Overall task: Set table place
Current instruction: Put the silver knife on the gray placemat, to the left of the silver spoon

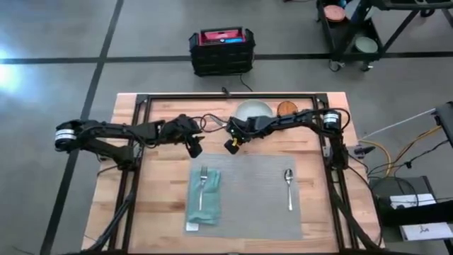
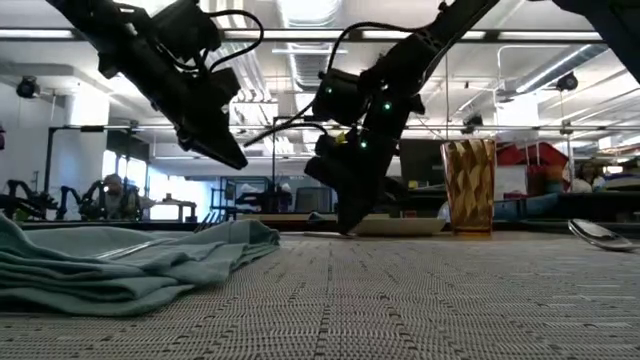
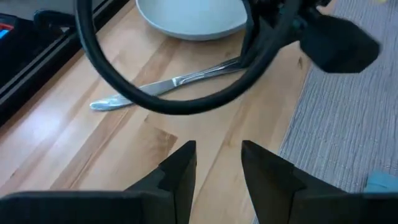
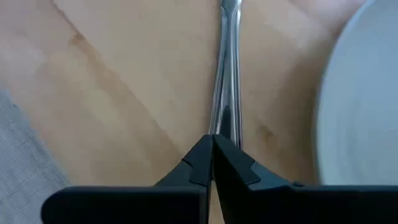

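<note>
The right gripper (image 4: 212, 146), fingers pinched on the silver knife's (image 4: 225, 81) handle beside the pale round plate (image 4: 364, 93), should lift level; left gripper (image 3: 217, 165) hovers spread.

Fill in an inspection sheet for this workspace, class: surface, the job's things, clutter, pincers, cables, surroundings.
Surface: wooden table, black frame over it.
Job's things: grey mat holds napkin with fork on it, and spoon. Plate, amber glass and knife are off the mat, at the table's far side.
Clutter: nothing seen on the table.
Pincers: left pincer open, above bare wood near the mat's far edge. Right pincer shut on the knife handle beside the plate.
Cables: black cable loops across the left wrist view.
Surroundings: black crate on the grey floor; cart; people in the room behind.
</note>
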`<state>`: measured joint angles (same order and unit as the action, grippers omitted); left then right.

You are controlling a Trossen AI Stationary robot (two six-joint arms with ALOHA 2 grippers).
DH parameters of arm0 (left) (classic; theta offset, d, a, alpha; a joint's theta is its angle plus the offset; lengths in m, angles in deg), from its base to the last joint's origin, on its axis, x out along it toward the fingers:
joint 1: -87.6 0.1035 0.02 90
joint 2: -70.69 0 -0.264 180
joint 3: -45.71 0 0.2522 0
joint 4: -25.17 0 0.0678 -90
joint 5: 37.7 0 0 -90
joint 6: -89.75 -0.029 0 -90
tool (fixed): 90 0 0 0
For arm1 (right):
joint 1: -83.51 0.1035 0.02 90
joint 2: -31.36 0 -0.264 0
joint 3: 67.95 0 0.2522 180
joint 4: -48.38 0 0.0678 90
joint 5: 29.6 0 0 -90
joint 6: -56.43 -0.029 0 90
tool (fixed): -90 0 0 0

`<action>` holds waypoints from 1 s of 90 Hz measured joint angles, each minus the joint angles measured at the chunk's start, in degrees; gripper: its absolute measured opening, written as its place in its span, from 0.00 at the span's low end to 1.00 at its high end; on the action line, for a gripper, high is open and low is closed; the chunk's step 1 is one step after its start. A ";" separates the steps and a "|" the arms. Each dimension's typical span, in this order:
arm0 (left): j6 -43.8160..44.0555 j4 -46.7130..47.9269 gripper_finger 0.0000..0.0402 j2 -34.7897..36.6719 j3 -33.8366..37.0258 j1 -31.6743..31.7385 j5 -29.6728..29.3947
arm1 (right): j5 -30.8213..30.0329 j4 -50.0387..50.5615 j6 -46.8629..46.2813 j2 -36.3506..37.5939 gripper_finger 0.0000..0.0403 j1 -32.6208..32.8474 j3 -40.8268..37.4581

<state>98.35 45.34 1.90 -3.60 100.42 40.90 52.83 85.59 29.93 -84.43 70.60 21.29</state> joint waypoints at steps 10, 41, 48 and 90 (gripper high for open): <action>-0.02 -0.03 0.28 0.00 0.00 0.00 0.00 | 1.36 0.27 -0.07 0.00 0.00 1.71 -0.02; 0.00 0.04 0.28 0.00 0.00 0.00 0.00 | 3.48 6.68 -0.45 1.10 0.00 7.60 0.01; 0.00 0.01 0.28 0.00 0.00 0.00 0.00 | 3.91 9.26 -0.44 2.79 0.00 8.04 0.04; 0.00 -0.64 0.28 0.00 -0.02 0.00 0.00 | -1.19 1.31 7.44 5.04 0.04 2.35 0.74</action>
<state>98.35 44.71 1.90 -3.62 100.42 40.90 51.64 86.90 37.37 -79.39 72.96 22.03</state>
